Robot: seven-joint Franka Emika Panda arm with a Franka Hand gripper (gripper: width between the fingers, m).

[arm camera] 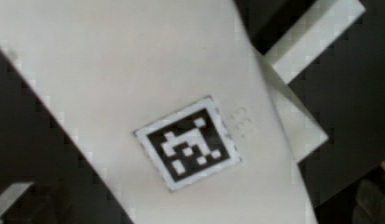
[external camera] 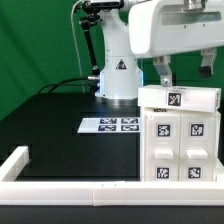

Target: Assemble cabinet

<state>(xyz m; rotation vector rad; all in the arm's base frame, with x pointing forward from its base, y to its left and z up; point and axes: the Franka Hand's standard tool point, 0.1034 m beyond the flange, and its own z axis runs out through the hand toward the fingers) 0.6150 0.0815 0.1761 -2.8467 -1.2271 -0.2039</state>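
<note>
While the cabinet (external camera: 180,140) stands at the exterior view's right on the black table (external camera: 60,125), its tagged front blocks are seen stacked beneath a top slab. The gripper (external camera: 163,73) is held directly above that slab; its jaws are open.

The cabinet (external camera: 180,135) is white, its faces set with square black-and-white fiducial tags; the wrist view shows one such tag on a white panel (arm camera: 153,120). Beside the cabinet, the marker board (external camera: 110,125) is white with black tags. The surface (external camera: 60,120) is black, the backdrop (external camera: 35,40) behind it green. In front of the cabinet, the border rail (external camera: 70,190) is white.
</note>
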